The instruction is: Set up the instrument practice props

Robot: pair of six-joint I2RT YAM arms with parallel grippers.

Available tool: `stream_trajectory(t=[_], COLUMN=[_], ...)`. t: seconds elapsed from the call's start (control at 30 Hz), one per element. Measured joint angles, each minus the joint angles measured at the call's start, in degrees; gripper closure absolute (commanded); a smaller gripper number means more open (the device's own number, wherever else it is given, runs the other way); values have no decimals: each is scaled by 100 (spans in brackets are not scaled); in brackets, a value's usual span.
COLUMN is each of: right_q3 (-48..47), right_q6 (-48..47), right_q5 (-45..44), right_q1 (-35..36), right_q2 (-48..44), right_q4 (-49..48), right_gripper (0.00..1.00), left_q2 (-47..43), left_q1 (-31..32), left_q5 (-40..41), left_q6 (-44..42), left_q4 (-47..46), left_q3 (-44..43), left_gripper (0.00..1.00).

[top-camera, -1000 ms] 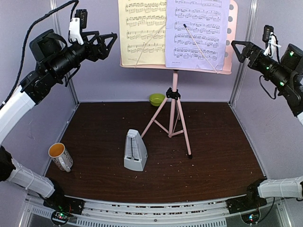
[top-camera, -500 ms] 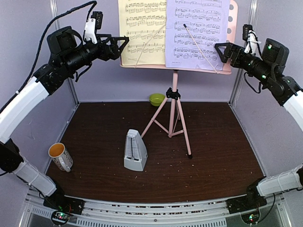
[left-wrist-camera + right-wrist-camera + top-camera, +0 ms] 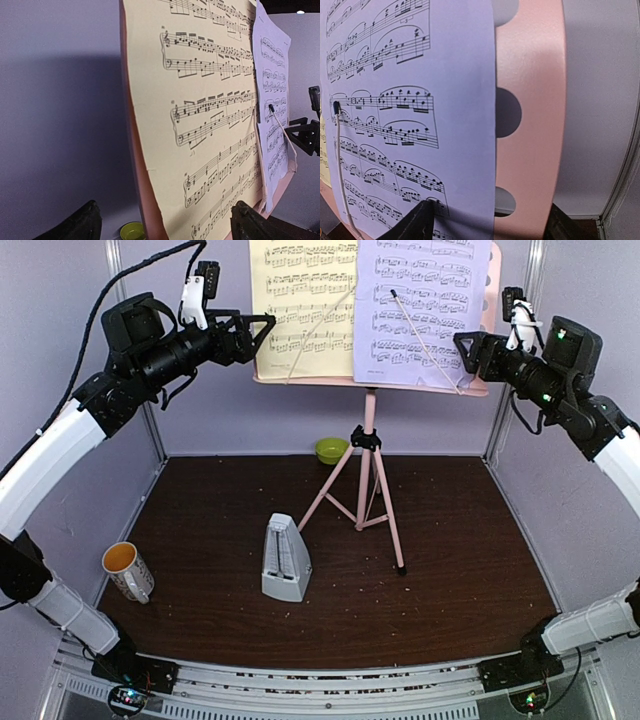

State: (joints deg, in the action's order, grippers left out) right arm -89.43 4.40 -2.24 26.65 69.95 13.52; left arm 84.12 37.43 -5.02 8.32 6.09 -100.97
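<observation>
The pink music stand (image 3: 368, 440) stands at the back middle on its tripod. A yellow sheet (image 3: 300, 310) and a lavender sheet (image 3: 420, 310) rest on its desk (image 3: 488, 335). My left gripper (image 3: 258, 332) is open, its jaws on either side of the desk's left edge; the left wrist view shows the yellow sheet (image 3: 200, 115) and that pink edge (image 3: 145, 200) between its fingers (image 3: 250, 225). My right gripper (image 3: 466, 348) is open around the right edge, the lavender sheet (image 3: 410, 100) and pink desk (image 3: 530, 125) between its fingers (image 3: 410, 225). The pale-grey metronome (image 3: 285, 560) stands on the table.
A white mug with an orange inside (image 3: 128, 570) stands at the near left. A lime-green bowl (image 3: 331, 450) sits by the back wall behind the tripod legs (image 3: 392, 530). Purple booth walls and metal posts (image 3: 500, 410) close in the sides.
Both arms have swung inward from the side walls to the edges of the stand's desk. The lavender sheet has shifted slightly to the right.
</observation>
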Motion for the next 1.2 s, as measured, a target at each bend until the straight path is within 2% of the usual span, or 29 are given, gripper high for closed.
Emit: stream_trajectory(t=[0.23, 0.43, 0.5, 0.67, 0.8, 0.93, 1.2], right_q3=[0, 4, 22, 50, 50, 26, -35], right_q6=[-258, -470, -531, -555, -404, -203, -138], right_q5=[-151, -306, -365, -417, -286, -66, -57], right_q1=[0, 0, 0, 0, -2, 0, 0], right_q2=[-90, -205, -247, -289, -289, -208, 114], right_q4=[9, 35, 35, 42, 28, -13, -37], right_gripper=[38, 51, 47, 20, 13, 15, 33], left_q2=[0, 0, 0, 0, 0, 90, 245], left_q1=[0, 0, 0, 0, 0, 0, -2], left_q5=[2, 4, 4, 4, -15, -68, -151], left_q6=[-2, -4, -4, -31, -76, -96, -105], left_q4=[0, 0, 0, 2, 13, 92, 155], left_q3=[0, 0, 0, 0, -4, -166, -297], left_gripper=[9, 10, 10, 8, 7, 7, 7])
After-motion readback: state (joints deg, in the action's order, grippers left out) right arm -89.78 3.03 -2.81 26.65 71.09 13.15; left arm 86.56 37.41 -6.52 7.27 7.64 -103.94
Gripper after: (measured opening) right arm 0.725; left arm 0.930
